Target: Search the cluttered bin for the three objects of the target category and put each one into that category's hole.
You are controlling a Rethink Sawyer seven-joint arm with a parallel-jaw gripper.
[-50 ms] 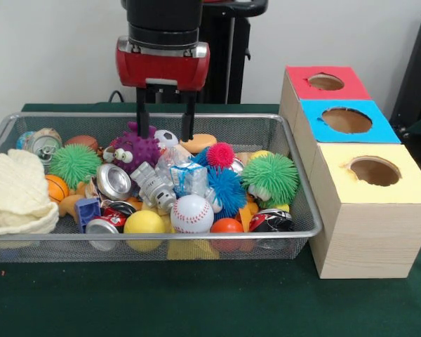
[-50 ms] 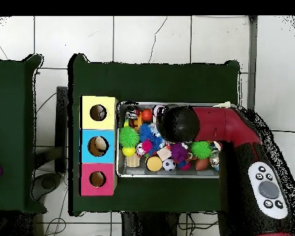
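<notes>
At the front of the wire bin (image 1: 305, 210) sit a yellow ball (image 1: 144, 223), a baseball (image 1: 191, 213) and an orange ball (image 1: 226, 226), all close together, with a squashed can (image 1: 107, 225) just beside the yellow ball. A cream knitted cloth (image 1: 15, 193) hangs over the bin's left end. Further back are a blue spiky ball (image 1: 228, 189), a green fuzzy ball (image 1: 269, 176), another green fuzzy ball (image 1: 74, 163), a pink spiky ball (image 1: 220, 154) and a purple fuzzy toy with eyes (image 1: 135, 149). Over the front half of the bin, the gripper (image 1: 166, 132) hangs with its two fingers spread apart and holds nothing, its tips up above the toys, well forward of a small soccer ball (image 1: 167, 137). Beside the bin on the green bench (image 1: 196, 302) stands a wooden box with a yellow hole (image 1: 374, 170) nearest, then a blue hole (image 1: 346, 120), then a red hole (image 1: 325, 81).
</notes>
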